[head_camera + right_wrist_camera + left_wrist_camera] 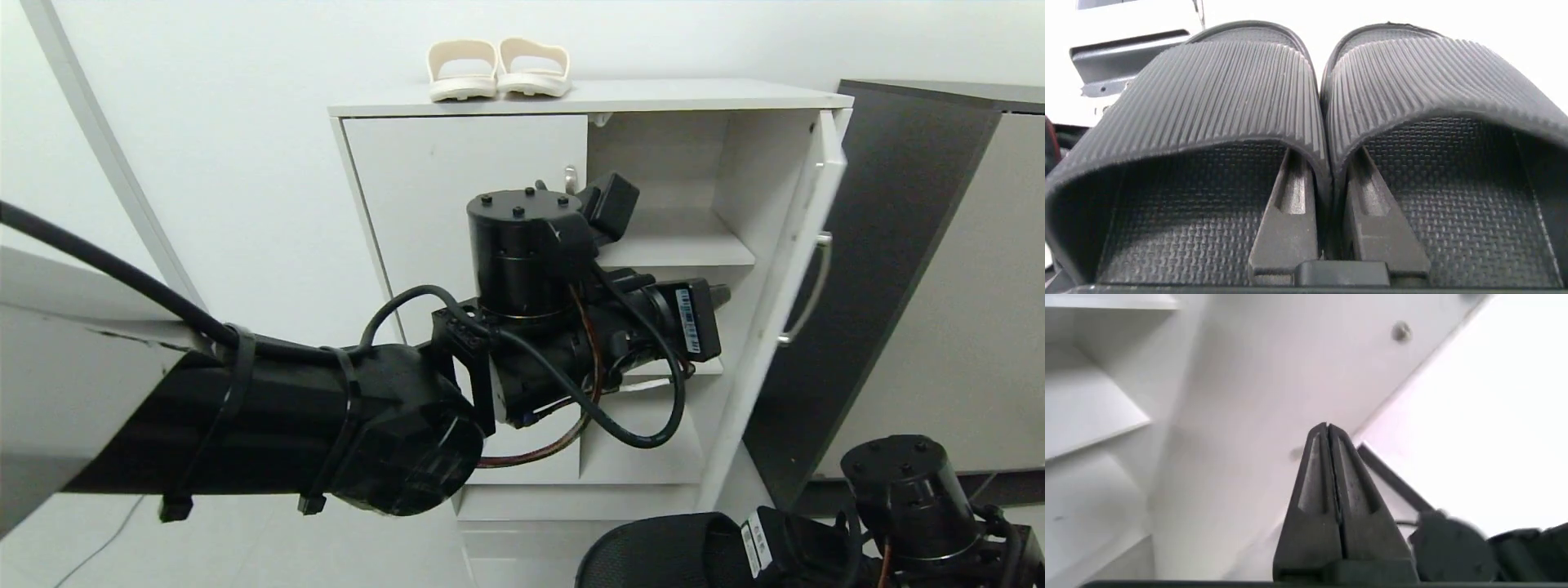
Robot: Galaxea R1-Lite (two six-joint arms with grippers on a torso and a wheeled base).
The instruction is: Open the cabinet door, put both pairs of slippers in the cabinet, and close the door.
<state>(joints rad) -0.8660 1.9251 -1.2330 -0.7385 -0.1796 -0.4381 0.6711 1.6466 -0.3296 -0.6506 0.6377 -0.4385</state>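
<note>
Black ribbed slippers (1225, 98), 2 together, pinched by right gripper (1327, 167); left gripper (1327, 434) closed, seemingly empty.

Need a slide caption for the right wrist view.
Right gripper clamps the pair of black slippers, one of its jaws under each strap, the adjoining strap sides pinched between them.

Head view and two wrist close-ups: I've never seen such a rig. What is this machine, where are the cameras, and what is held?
This is a two-armed robot. The head view looks down from its head: its left arm is stretched toward a white cabinet whose right door stands open; cream slippers sit on top. The other pictures come from cameras on each wrist. The left gripper is shut and empty, near the shelves. The right gripper clamps the black slippers together.
</note>
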